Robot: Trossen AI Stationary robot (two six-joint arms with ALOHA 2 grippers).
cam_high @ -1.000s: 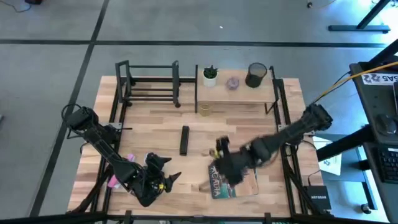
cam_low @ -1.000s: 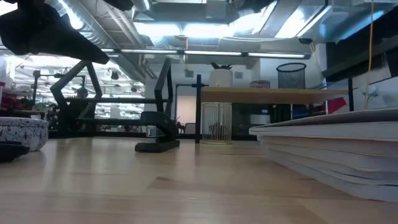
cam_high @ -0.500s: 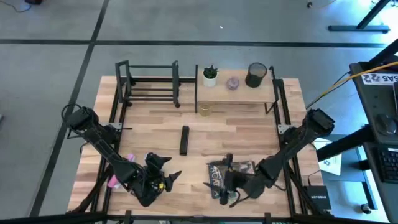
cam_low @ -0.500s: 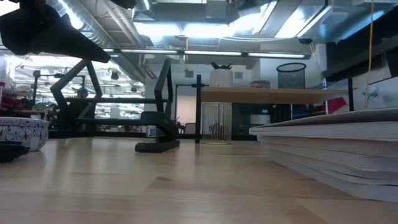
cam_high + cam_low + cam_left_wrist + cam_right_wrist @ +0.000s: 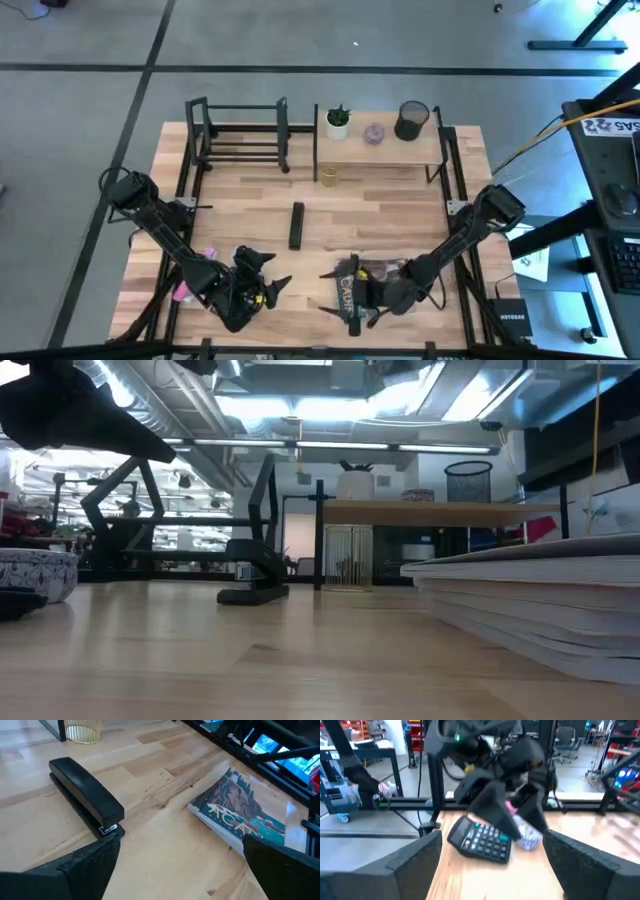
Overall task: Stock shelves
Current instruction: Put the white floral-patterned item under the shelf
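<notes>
Jaws of both grippers stand spread and hold nothing: the left gripper [image 5: 268, 283] hangs near the front edge of the bench [image 5: 390, 215], the right gripper [image 5: 345, 298] low over the book [image 5: 352, 296] there. On the wooden shelf [image 5: 380, 150] at the back edge stand a mesh cup [image 5: 411, 120] and plant pot [image 5: 339, 122]; the black rack [image 5: 240, 135] beside it is bare.
</notes>
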